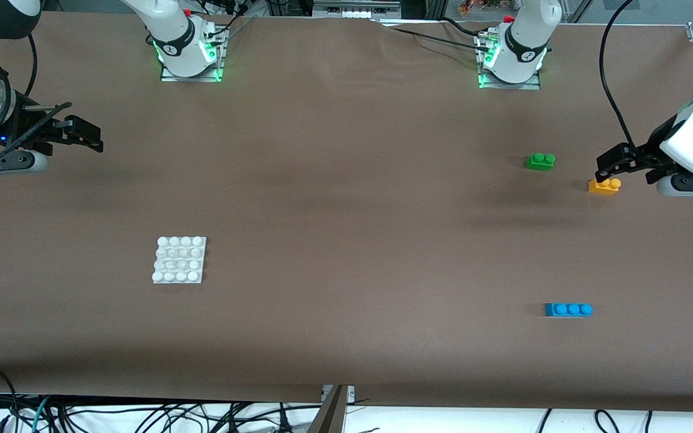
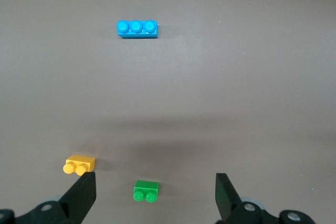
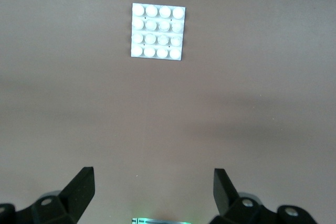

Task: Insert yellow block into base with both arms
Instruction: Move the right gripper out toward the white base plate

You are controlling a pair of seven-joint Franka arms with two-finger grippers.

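The yellow block (image 1: 604,186) lies on the table at the left arm's end; in the left wrist view (image 2: 80,164) it shows just beside one fingertip (image 2: 81,195). My left gripper (image 1: 623,165) hangs open and empty in the air over the spot between the yellow block and a green brick (image 2: 145,190), which shows between its spread fingers (image 2: 156,198). The white base (image 1: 180,259) lies toward the right arm's end, nearer the front camera. My right gripper (image 1: 85,137) is open and empty, up in the air at that end, with the base (image 3: 157,31) well ahead of its fingers (image 3: 153,195).
The green two-stud brick (image 1: 540,161) lies beside the yellow block, toward the table's middle. A blue three-stud brick (image 1: 568,309) lies nearer the front camera, and it also shows in the left wrist view (image 2: 137,28). The arm bases (image 1: 190,57) (image 1: 510,60) stand at the table's back edge.
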